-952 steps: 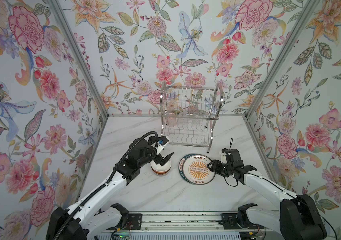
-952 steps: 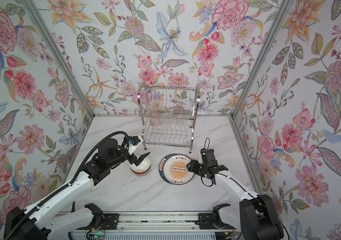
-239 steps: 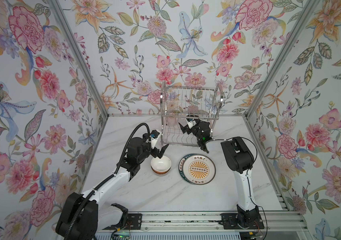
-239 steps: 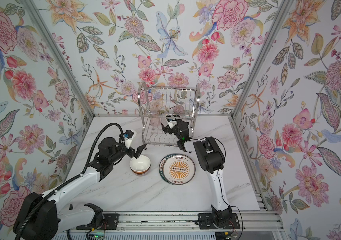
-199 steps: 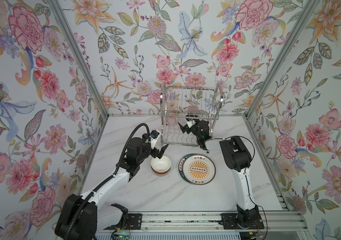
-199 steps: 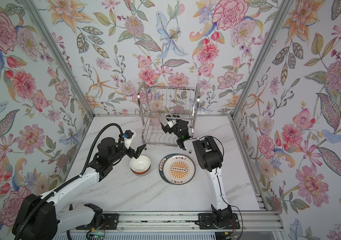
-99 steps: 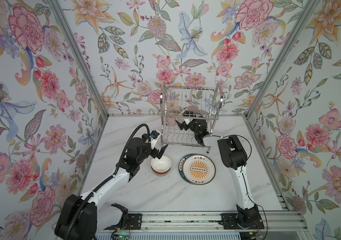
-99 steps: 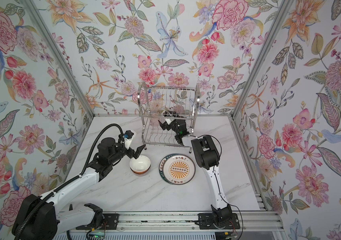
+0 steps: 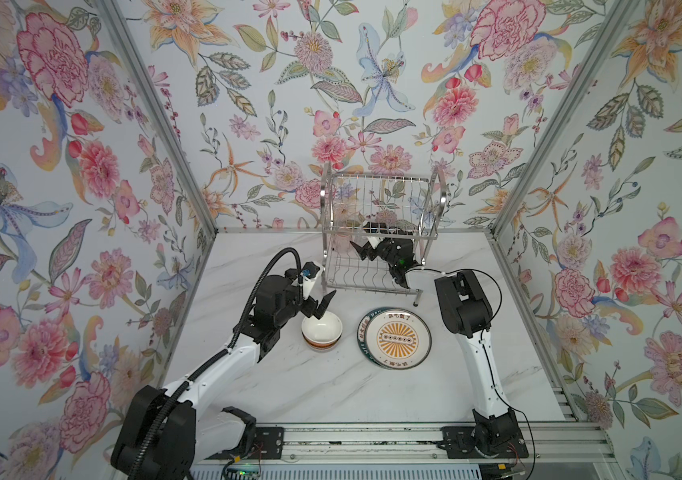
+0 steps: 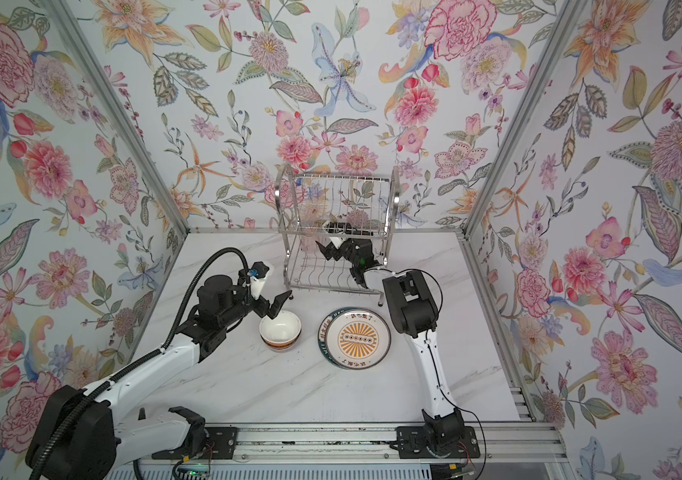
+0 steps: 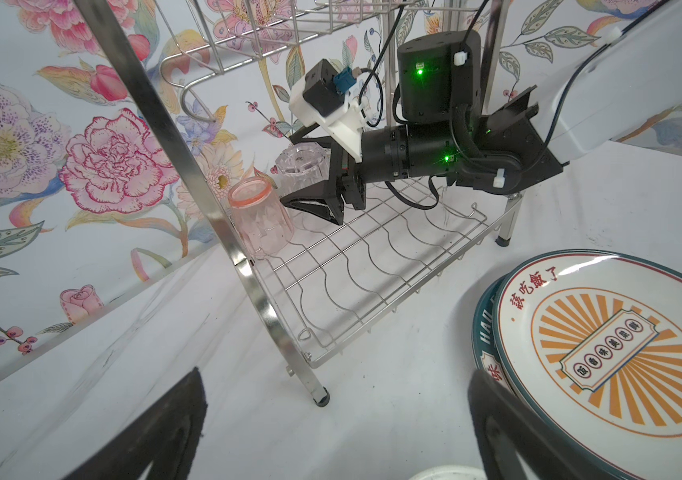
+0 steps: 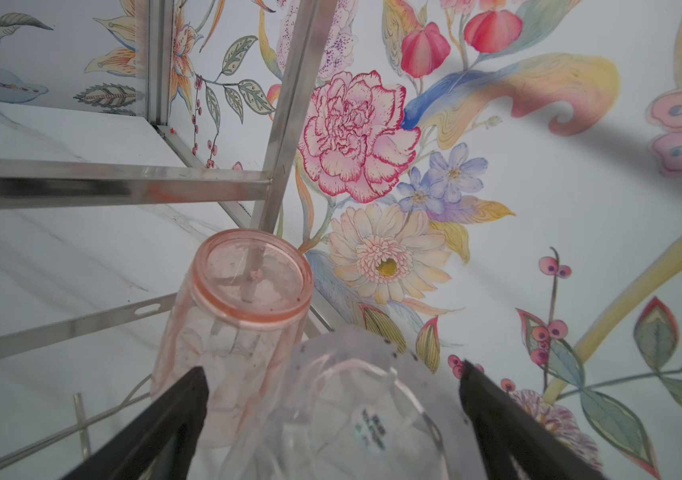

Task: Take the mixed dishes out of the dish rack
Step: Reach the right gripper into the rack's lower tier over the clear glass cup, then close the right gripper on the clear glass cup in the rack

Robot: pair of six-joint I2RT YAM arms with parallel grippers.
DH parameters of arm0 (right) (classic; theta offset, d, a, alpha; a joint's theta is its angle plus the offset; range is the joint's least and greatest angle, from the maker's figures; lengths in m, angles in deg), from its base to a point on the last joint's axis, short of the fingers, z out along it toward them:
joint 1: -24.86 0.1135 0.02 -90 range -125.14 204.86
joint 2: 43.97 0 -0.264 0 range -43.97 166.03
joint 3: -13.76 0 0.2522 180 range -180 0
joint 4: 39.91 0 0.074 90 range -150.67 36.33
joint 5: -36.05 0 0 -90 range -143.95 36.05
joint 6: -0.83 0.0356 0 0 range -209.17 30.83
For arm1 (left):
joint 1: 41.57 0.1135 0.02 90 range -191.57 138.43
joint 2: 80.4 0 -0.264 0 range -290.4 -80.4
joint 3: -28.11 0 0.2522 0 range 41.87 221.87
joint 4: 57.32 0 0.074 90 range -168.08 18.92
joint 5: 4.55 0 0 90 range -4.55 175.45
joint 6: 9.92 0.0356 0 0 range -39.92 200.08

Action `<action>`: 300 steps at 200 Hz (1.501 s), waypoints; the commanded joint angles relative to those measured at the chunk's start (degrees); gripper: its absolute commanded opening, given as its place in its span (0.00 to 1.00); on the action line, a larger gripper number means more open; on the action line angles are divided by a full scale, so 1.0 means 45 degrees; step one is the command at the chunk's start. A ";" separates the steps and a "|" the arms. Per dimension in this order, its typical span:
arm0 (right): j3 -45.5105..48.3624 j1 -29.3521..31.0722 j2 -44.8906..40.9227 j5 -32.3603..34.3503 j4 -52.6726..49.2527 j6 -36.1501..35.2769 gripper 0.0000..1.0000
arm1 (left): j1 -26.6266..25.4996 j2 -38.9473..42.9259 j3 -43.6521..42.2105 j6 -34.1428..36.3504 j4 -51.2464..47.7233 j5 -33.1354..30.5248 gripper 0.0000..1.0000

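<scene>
Left end effector [image 9: 317,305] hangs with its fingers spread wide and nothing between them, high over the 12 o'clock side of a small bowl [image 9: 322,332]. The bowl stands upright on the white marble tabletop [image 9: 331,390], white inside and banded orange outside.

At 3 o'clock of the bowl, near but apart, the sunburst plate [image 9: 395,338] lies flat on the green-rimmed plate [image 11: 481,332], which shows only as a crescent at the 9 o'clock side. Red Chinese characters, 该吃饭了, run along the sunburst plate's rim. Its centre carries a ticket-shaped banner with a row of discs, each holding a character too small to read. White capitals beginning "HAO" show on the green rim.

At 12 o'clock of the plates stands the chrome dish rack [image 9: 376,195], against the floral wall [image 9: 372,83]. The right end effector [image 12: 333,368] reaches into the lower shelf [image 11: 343,270], pointing toward 9 o'clock. Its fingers stand apart on either side of an upturned clear tumbler [image 12: 352,415]. Whether they touch the glass cannot be told. A small sticker [image 12: 370,428] on that tumbler bears print too blurred to read. Just beside it, toward 9 o'clock, an upturned pink tumbler [image 12: 248,291] stands on the same shelf, outside the fingers.
</scene>
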 commanded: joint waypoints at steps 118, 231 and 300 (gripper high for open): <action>0.0235 -0.0166 -0.0106 -0.0555 0.0168 0.0898 0.79 | 0.0155 -0.0098 0.0351 0.0203 -0.0080 -0.0149 0.99; 0.1937 -0.0049 -0.1537 -0.0808 0.1043 0.1303 0.45 | 0.0153 0.0018 0.0347 0.0259 -0.0085 -0.0177 0.99; 0.3779 0.0386 -0.3188 -0.0713 0.2022 0.1554 0.13 | 0.0145 0.0361 0.0068 0.0277 0.0265 -0.0167 0.99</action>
